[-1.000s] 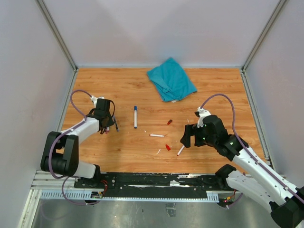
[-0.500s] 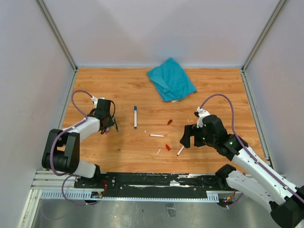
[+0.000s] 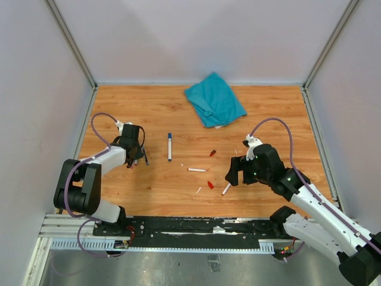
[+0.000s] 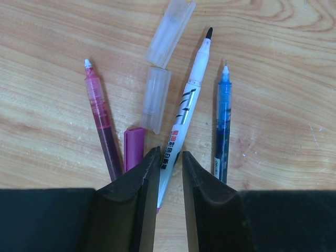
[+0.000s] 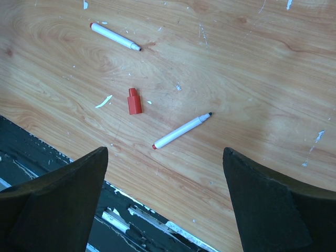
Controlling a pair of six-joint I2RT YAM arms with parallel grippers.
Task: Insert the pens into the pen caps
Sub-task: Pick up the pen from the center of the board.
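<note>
Top view. Left hand (image 3: 137, 159) sits low over a pen cluster at the table's (image 3: 280, 113) left edge. Right hand (image 3: 233, 174) hovers near-right, above loose pieces. A blue-capped pen (image 3: 169, 146) lies mid-table, apart from both. Teal cloth (image 3: 214, 98) lies at the far side, not involved.

Left wrist view. The hand is narrow, jaws pinching the tail of a white pen (image 4: 184, 105) with a black tip pointing away. Just left of it lie a purple cap (image 4: 134, 149), two clear caps (image 4: 156, 97) and a pink pen (image 4: 100, 118); a blue pen (image 4: 222, 123) lies just right. Whether the white pen is off the wood, cannot tell.

Right wrist view. The hand is wide and holds nothing. Below it lie a red cap (image 5: 134, 101) and a dark-tipped pen (image 5: 181, 131) near it; a second pen (image 5: 115, 35) lies further off.

Risks, as judged:
- The grip is at the pen's very tail, so the tip could swing or droop and miss a cap mouth.
- The crowded neighbours could be dragged along when the pen lifts.
- The red cap is small and lying flat, so it could skid or tip when the wide jaws close.
- A colour mismatch between cap and pen is possible.
</note>
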